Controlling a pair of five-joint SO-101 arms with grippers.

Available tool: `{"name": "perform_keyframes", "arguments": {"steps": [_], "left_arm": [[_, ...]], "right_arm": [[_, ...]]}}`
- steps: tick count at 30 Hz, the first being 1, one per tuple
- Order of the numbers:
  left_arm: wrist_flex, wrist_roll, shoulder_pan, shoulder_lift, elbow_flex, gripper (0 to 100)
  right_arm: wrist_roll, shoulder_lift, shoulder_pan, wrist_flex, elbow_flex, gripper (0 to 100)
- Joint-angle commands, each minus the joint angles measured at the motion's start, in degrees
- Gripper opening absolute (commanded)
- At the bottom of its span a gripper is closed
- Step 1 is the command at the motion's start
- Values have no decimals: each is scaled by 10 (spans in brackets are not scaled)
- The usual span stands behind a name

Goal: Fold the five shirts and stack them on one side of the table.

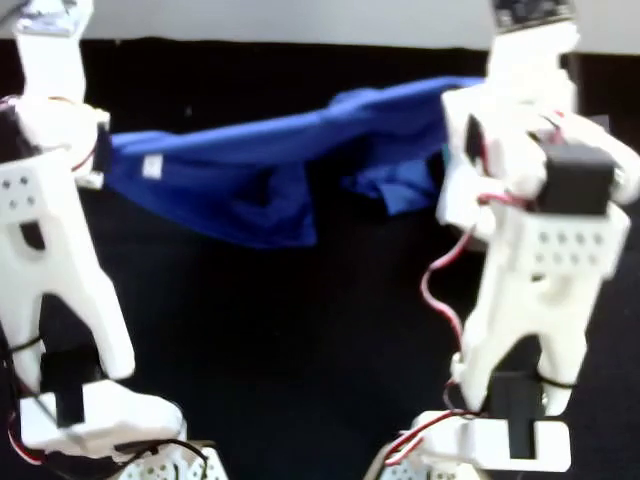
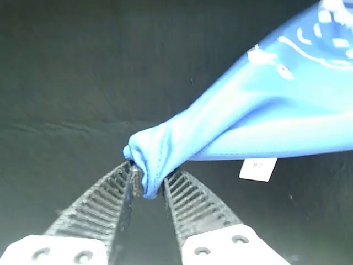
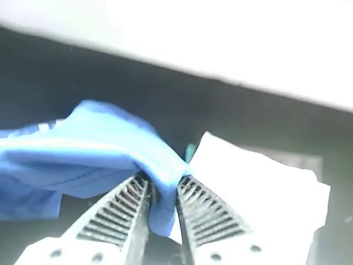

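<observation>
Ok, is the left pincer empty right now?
No, the left pincer is clamped on a bunched-up edge of the blue shirt, which stretches away from it above the dark table.

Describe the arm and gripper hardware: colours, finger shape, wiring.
The left arm and right arm are white plastic shells with rows of small round holes and black servo blocks. A red cable loops beside the right one. The left gripper and right gripper have dark, ribbed, tapering fingers on white bases.
</observation>
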Motion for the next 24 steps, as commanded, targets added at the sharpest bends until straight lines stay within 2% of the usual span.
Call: {"name": "perform_keyframes", "arguments": {"steps": [1,7,11,18,24], "left_arm": [[8,4,-31,-64,-51,8],[8,4,-74,-166,-50,8],[8,4,-75,-222,-50,8],[7,4,-75,-258,-50,8],[7,4,-76,-260,-53,8]], "right_arm": [[6,-6,25,61,-145,5],[42,-39,72,90,-278,5],[68,-103,74,90,-283,5],[69,-204,76,56,-284,5],[69,-260,130,-7,-283,5]]}}
